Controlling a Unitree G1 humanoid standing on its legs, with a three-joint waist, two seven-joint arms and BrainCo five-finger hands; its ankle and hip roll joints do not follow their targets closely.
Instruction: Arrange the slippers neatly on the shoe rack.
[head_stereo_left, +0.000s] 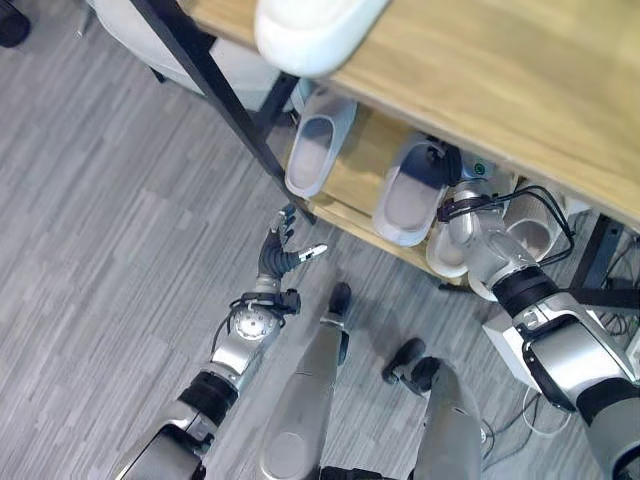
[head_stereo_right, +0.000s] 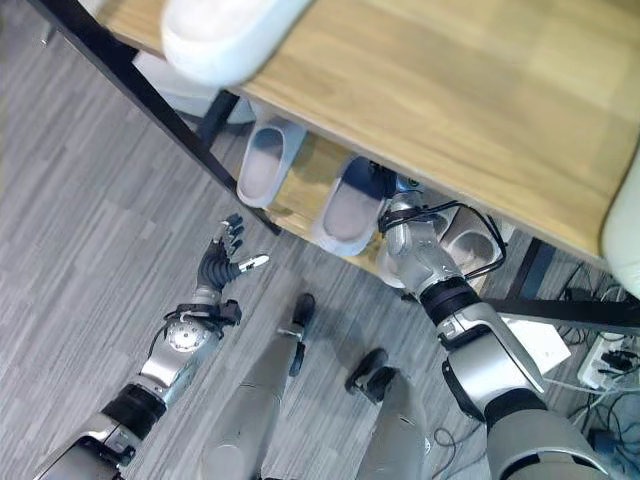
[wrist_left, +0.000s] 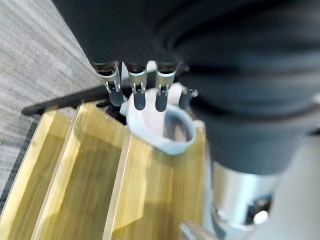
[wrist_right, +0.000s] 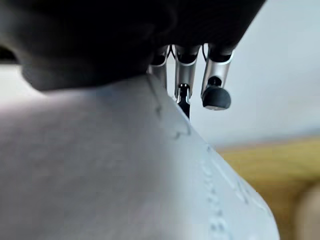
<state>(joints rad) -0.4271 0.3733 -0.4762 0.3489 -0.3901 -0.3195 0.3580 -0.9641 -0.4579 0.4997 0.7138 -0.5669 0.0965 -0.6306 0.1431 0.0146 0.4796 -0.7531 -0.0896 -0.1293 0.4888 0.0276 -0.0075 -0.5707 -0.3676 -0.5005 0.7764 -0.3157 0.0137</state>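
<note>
A pale slipper on the rack's top board sits closest to the head camera, heel hanging over the edge. Below that, the left hand hovers over the grey floor, fingers spread and relaxed, holding nothing, just outside the black post.

Further down, the right hand reaches under the top board to the low shelf. It is right against the middle slipper, whose open heel faces outward. Its wrist view has fingers reaching down past a pale slipper surface pressed close, but whether they actually clamp it I cannot tell. To the robot's left, near the post, a second slipper rests alone; on the other side of the arm, two more slippers are tucked in.

The risk, I'd judge: if the right hand pushes at an angle, the middle slipper could skew or slide off the shelf's front lip. The forearm could also brush the slippers beside it.

The left wrist view gives what the head camera lacks: the shelf's wooden slats seen from close, with one slipper just beyond the fingertips.
</note>
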